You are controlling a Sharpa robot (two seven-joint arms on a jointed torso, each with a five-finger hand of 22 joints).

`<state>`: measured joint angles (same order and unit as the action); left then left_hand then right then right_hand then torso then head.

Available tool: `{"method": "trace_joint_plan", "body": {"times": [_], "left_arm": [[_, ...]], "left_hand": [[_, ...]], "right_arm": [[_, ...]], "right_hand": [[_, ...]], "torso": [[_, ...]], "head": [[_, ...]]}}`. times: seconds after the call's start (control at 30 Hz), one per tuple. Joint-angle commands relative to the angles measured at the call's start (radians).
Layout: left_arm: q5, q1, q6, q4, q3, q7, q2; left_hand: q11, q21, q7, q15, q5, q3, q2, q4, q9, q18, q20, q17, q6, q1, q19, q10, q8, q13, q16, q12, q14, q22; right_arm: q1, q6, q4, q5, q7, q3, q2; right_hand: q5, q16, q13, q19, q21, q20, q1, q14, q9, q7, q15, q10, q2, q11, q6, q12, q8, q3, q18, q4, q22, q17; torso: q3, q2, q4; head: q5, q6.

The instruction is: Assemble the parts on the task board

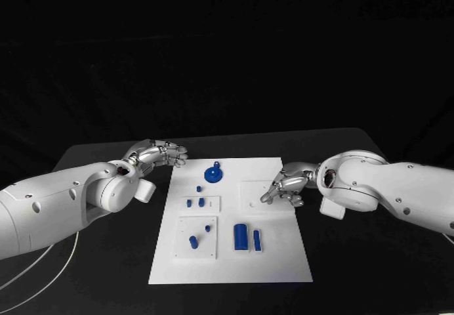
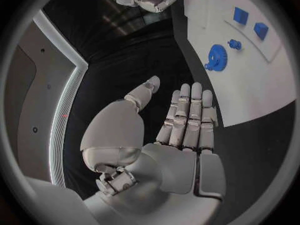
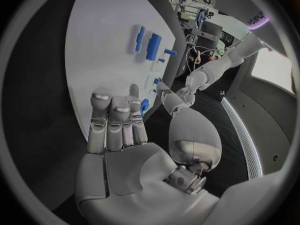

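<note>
A: What lies at the centre?

B: A flat white rectangular task board (image 1: 274, 262) rests on the black bench (image 1: 359, 262). Small blue plastic parts sit on it: a round blue gear-like disc (image 1: 214, 174) near the far edge, tiny blue pegs (image 1: 199, 188) just below it, more small blue pieces (image 1: 194, 242) on a raised white square toward the near left, and two blue cylinders (image 1: 241, 236) lying side by side beside them.

A: Where is the left robot hand?

B: The silver left robot hand (image 1: 161, 154) hangs over the bench just past the board's far left corner, apart from the parts. In the left wrist view its fingers (image 2: 187, 117) lie straight and close together, the thumb held off to one side, and the palm holds nothing.

A: And the right robot hand?

B: The silver right robot hand (image 1: 286, 188) sits at the board's right edge, its fingertips over a raised white square (image 1: 255, 193) there. From the right wrist view its fingers (image 3: 115, 122) are partly curled, thumb apart, gripping nothing.
</note>
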<state>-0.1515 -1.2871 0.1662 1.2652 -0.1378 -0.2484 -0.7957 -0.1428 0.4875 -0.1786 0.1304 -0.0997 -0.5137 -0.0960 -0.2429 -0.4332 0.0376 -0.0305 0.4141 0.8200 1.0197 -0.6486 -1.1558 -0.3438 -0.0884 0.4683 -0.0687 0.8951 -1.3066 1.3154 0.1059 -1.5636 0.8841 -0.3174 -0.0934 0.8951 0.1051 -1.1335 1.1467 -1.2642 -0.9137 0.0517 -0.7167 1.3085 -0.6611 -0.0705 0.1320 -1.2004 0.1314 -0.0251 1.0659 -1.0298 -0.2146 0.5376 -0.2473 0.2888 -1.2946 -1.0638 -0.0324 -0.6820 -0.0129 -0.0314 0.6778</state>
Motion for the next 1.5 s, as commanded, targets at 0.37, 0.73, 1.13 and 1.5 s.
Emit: {"method": "trace_joint_plan", "body": {"times": [0.37, 0.73, 1.13, 1.5], "left_arm": [[0.037, -0.047, 0.080, -0.021, 0.003, -0.070, 0.006], [0.090, -0.085, 0.092, -0.061, 0.004, -0.100, 0.022], [0.088, -0.082, 0.083, -0.088, 0.003, -0.091, 0.059], [0.104, -0.001, 0.215, 0.012, 0.038, -0.137, 0.048]], "left_hand": [[0.002, -0.006, 0.003, 0.002, 0.001, -0.005, 0.000, -0.010, 0.001, 0.018, -0.001, 0.007, -0.003, 0.012, -0.008, -0.001, -0.006, 0.000, -0.007, -0.003, 0.008, -0.004], [-0.012, -0.038, 0.002, 0.021, 0.000, -0.010, 0.003, -0.021, 0.005, 0.010, -0.019, 0.006, -0.012, 0.023, 0.027, 0.039, -0.004, 0.014, -0.051, 0.005, -0.039, -0.006], [0.143, -0.488, 0.179, -0.130, 0.100, 0.514, 0.096, 0.243, 0.433, -0.038, 0.030, -0.414, -0.820, -0.295, 0.649, 0.400, 0.344, 0.088, -0.468, 0.069, -0.895, 0.391], [0.143, -0.488, 0.179, -0.130, 0.100, 0.514, 0.096, 0.243, 0.433, -0.038, 0.030, -0.414, -0.820, -1.020, 0.649, 1.156, 0.344, 0.088, -0.468, 0.069, -0.895, 1.307]], "right_arm": [[0.027, -0.144, 0.274, -0.286, 0.348, 0.004, -0.093], [-0.005, -0.180, 0.515, -0.440, 0.517, 0.044, -0.213], [-0.053, -0.181, 0.617, -0.446, 0.516, 0.086, -0.265], [-0.094, -0.313, 0.498, -0.529, 0.577, 0.088, -0.237]], "right_hand": [[0.118, 0.207, -0.103, 0.192, 0.189, -0.055, -0.060, -0.168, 0.008, -0.067, -0.057, 0.166, -0.037, 0.053, -0.128, 0.152, 0.045, -0.065, 0.001, 0.003, 0.081, 0.103], [0.158, 0.731, -0.660, 0.623, 0.596, -0.214, -0.178, -0.477, 0.043, -0.128, -0.279, 0.379, -0.077, 0.186, -0.279, 0.643, 0.083, -0.074, 0.092, 0.002, 0.303, 0.457], [-0.105, 1.133, -1.147, 1.264, 0.914, -0.052, 0.717, -1.309, 0.661, 0.070, -0.132, 1.200, -0.131, 0.025, -1.066, 1.030, 0.215, -0.538, 0.247, -0.289, 1.295, 1.064], [-0.105, 1.133, -1.147, 1.264, 0.914, -0.052, 0.717, -1.309, 0.661, 0.070, -0.132, 1.200, -0.131, 0.025, -1.066, 1.030, 0.215, -0.538, 0.247, -0.289, 1.295, 1.064]], "torso": [[0.0067, 0.010, 0.0024], [0.0157, 0.024, 0.0066], [0.0134, 0.026, 0.0053], [0.0245, 0.091, 0.0098]], "head": [[0.006, -0.084], [0.014, -0.121], [0.027, -0.144], [0.030, -0.105]]}}
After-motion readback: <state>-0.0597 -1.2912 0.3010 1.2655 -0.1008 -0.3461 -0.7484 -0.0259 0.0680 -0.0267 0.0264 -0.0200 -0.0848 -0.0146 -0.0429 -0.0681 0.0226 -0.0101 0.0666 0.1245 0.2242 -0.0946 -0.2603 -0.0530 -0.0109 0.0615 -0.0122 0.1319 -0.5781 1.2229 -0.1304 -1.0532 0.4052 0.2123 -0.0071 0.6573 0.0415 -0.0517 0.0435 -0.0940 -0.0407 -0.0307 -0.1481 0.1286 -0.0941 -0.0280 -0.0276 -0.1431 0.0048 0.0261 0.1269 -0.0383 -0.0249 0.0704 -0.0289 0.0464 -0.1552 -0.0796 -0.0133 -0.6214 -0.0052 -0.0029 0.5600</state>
